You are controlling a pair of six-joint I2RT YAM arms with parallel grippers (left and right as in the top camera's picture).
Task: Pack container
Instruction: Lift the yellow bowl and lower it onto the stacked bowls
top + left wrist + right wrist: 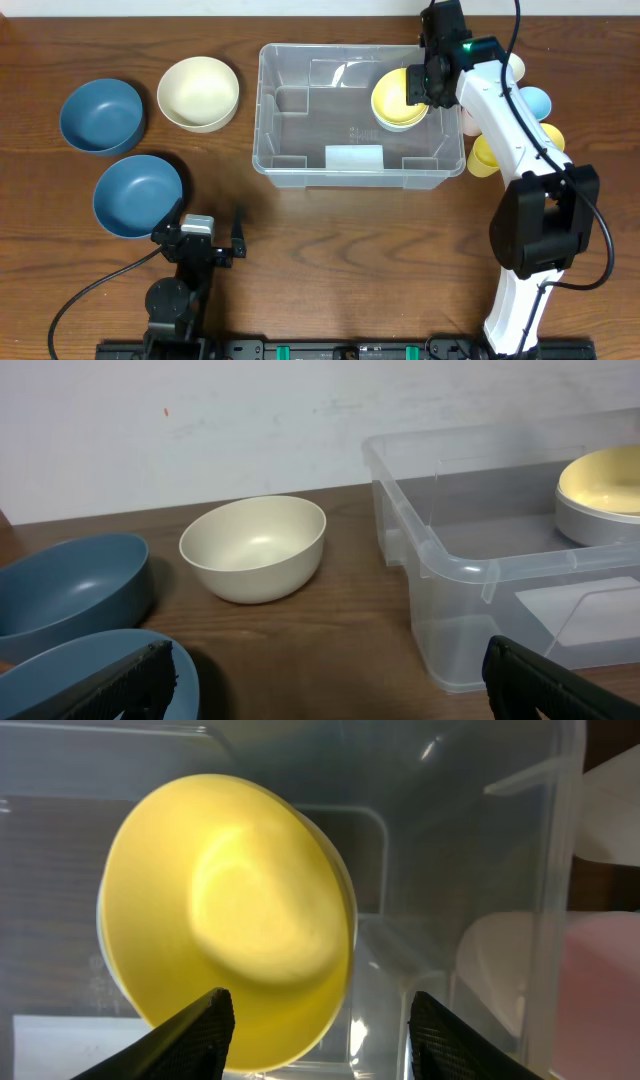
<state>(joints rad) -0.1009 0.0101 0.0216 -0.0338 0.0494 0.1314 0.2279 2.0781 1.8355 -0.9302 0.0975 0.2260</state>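
Overhead, the container (pixel 300 165) is sitting at the middle of the table (pixel 330 270), its long side running left to right. A yellow bowl (pixel 392 97) is lying at its right end, nested in a pale bowl (pixel 398 124). The right gripper (pixel 418 88) is hanging just over that yellow bowl. A white label (pixel 353 157) is showing on the near wall, but no writing on it can be read. To the left, a cream bowl (pixel 198 93), a dark blue bowl (pixel 101 115) and a lighter blue bowl (pixel 138 195) are standing well apart from the bin. The left gripper (pixel 202 228) is held above the table beside the lighter blue bowl.

From the left wrist, the left gripper (pixel 330 690) is holding its jaws wide apart with nothing between them. The cream bowl (pixel 255 547) is standing ahead, the two blue bowls (pixel 70 585) (pixel 90 670) at the left, and the container (pixel 450 570) at the right, the yellow bowl (pixel 605 478) showing inside.

From the right wrist, the right gripper (pixel 325 1035) is keeping its jaws spread above the yellow bowl (pixel 230 920), pinching nothing. Faint moulded marks on the container (pixel 560 840) floor are showing too blurred to read.
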